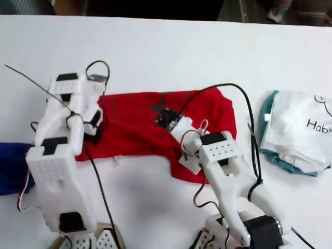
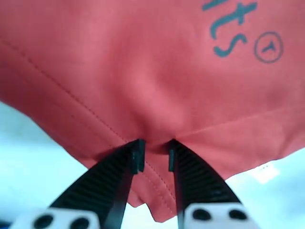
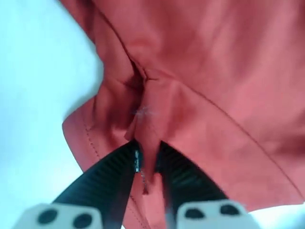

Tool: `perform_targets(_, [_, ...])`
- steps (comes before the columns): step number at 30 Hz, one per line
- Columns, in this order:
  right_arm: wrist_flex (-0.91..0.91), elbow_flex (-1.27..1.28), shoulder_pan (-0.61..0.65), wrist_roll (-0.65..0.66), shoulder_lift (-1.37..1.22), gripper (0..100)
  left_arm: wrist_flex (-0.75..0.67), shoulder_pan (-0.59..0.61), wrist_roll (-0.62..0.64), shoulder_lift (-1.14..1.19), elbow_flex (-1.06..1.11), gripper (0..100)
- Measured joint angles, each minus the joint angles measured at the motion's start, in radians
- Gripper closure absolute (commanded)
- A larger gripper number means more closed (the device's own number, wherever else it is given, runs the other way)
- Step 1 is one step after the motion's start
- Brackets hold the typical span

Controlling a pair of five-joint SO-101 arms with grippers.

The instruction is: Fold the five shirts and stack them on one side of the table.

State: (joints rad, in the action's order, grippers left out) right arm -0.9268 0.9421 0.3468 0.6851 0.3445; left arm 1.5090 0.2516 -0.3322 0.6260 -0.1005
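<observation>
On white table (image 1: 155,46): red cotton shirt (image 1: 135,129) lies spread mid-table; folded white-and-teal shirt pile (image 1: 293,132) at right edge; blue shirt (image 1: 10,166) at left edge. At the red cotton shirt's left end, left gripper (image 2: 152,155) clamped on hem fabric; on its right half, right gripper (image 3: 148,162) pinching a bunched fold.

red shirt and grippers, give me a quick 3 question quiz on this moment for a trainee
1. True or false: the left gripper is pinching the red shirt.
2. What tops the folded pile? A) white shirt B) yellow shirt C) black shirt
3. Fill in: the right gripper is shut on a fold of the ____ shirt.

Key: 1 true; 2 A; 3 red.
</observation>
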Motion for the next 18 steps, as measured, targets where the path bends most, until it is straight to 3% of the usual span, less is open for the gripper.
perform_targets(18, [-0.149, -0.034, 0.014, 0.000, 0.196, 97.8, 0.000, 0.000, 0.000, 0.000, 0.000, 88])
